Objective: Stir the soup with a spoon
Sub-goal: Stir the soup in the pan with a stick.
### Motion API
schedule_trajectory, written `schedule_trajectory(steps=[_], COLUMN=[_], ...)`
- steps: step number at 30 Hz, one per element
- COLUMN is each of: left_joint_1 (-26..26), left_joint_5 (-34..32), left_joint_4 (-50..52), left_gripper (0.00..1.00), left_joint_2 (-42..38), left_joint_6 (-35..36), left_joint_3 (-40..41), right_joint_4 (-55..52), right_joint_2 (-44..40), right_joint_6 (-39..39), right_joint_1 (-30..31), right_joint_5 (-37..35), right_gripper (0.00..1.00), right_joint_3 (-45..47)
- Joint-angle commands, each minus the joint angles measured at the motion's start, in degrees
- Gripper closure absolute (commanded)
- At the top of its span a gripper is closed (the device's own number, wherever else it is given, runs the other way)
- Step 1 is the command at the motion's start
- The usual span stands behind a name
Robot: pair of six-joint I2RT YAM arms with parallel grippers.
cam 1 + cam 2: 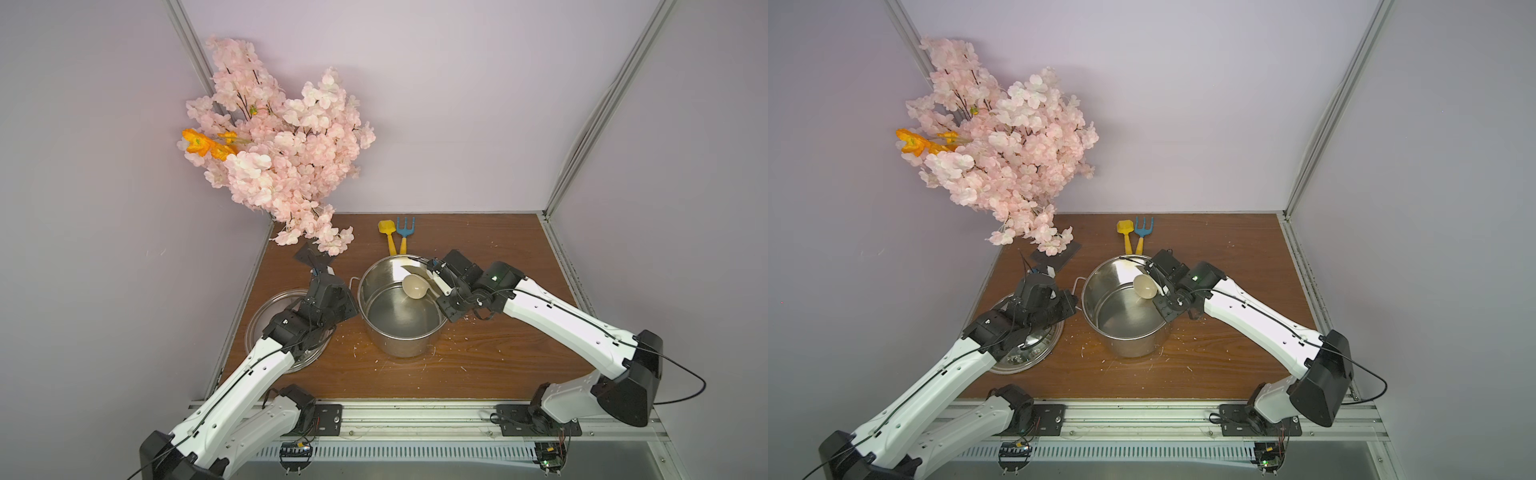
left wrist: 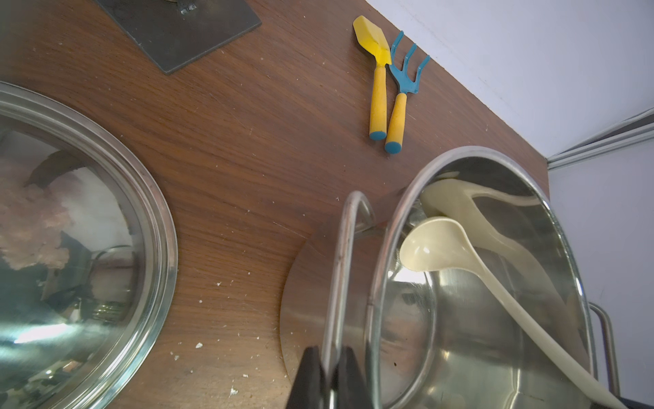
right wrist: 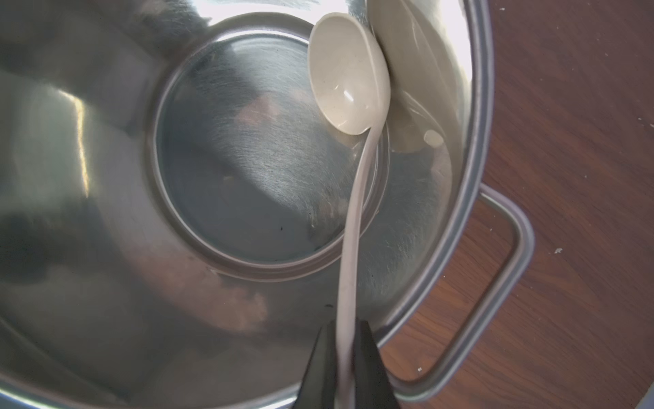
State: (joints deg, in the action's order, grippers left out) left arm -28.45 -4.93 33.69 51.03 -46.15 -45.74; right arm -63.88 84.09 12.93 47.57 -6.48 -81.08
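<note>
R gripper (image 3: pixel 345 368) pinches the ladle (image 3: pixel 348 76) by its stem; ladle bowl rests against pot (image 1: pixel 399 345) inner wall. L gripper (image 2: pixel 330 379) is clamped on the pot's loop handle (image 2: pixel 341 255).

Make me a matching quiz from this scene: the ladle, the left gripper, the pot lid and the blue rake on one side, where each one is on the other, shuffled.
1. ladle
2. left gripper
3. pot lid
4. blue rake

A. on the table between the pot and the back wall
B. shut on the pot's loop handle
C. flat on the table under the left arm
D. bowl inside the pot, handle in the shut right gripper

Pairs: 1-D, 2-B, 3-C, 4-A.
</note>
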Motion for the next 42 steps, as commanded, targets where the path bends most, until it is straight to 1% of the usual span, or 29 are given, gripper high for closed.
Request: schedule_trajectory(steps=[1, 4, 6, 11, 16, 20, 22, 24, 27, 30, 34, 37, 42], left_joint_1=[0.5, 0.5, 0.52, 0.5, 0.56, 0.52, 0.5, 0.55, 0.52, 0.5, 0.5, 0.55, 0.51], left_joint_5=[-0.56, -0.6, -0.61, -0.61, -0.72, -0.79, -0.78, -0.64, -0.61, -0.39, -0.18, -0.17, -0.09], left_joint_4=[1.2, 0.82, 0.68, 0.33, 0.32, 0.32, 0.32, 0.32, 0.32, 0.32, 0.32, 0.32, 0.32], left_gripper=[1.0, 1.0, 1.0, 1.0, 1.0, 1.0, 1.0, 1.0, 1.0, 1.0, 1.0, 1.0, 1.0], left_joint_2=[-1.02, -0.97, -0.78, -0.06, 0.37, 0.24, -0.02, -0.2, -0.39, -0.57, -0.32, 0.07, 1.15], left_joint_6=[1.08, 1.01, 1.12, 1.16, 1.31, 1.58, 1.36, 1.24, 1.32, 1.28, 1.22, 1.3, 1.6], left_joint_3=[1.18, 1.78, 1.75, 1.29, 1.11, 1.15, 1.34, 1.56, 1.94, 2.19, 2.15, 1.93, 1.32], right_joint_4=[1.4, 3.89, 4.47, 4.33, 3.7, 1.25, 0.09, 0.61, 1.33, 0.87, 0.86, 0.58, -0.34], right_joint_2=[2.36, 4.4, 5.59, 5.05, -0.97, -5.13, -6.36, -7.09, -6.34, -3.19, 1.59, 4.62, 7.73], right_joint_6=[-1.81, -3.0, -2.73, -1.75, -0.23, -0.03, -0.56, -1.71, -2.98, -3.78, -4.34, -5.13, -5.72], right_joint_1=[0.43, 1.81, 3.39, 6.79, 7.51, 6.4, 3.91, 0.28, -2.63, -3.7, -3.52, -1.86, 3.41], right_joint_5=[3.19, 8.81, 9.91, 10.37, 8.28, 3.67, 1.51, 3.47, 2.46, 2.41, 6.05, 7.74, 10.48], right_gripper=[1.0, 1.0, 1.0, 1.0, 1.0, 1.0, 1.0, 1.0, 1.0, 1.0, 1.0, 1.0, 1.0], right_joint_3=[-3.06, -4.24, -5.48, -5.27, 1.2, 6.01, 7.15, 7.14, 5.32, 2.51, -2.72, -6.52, -10.87])
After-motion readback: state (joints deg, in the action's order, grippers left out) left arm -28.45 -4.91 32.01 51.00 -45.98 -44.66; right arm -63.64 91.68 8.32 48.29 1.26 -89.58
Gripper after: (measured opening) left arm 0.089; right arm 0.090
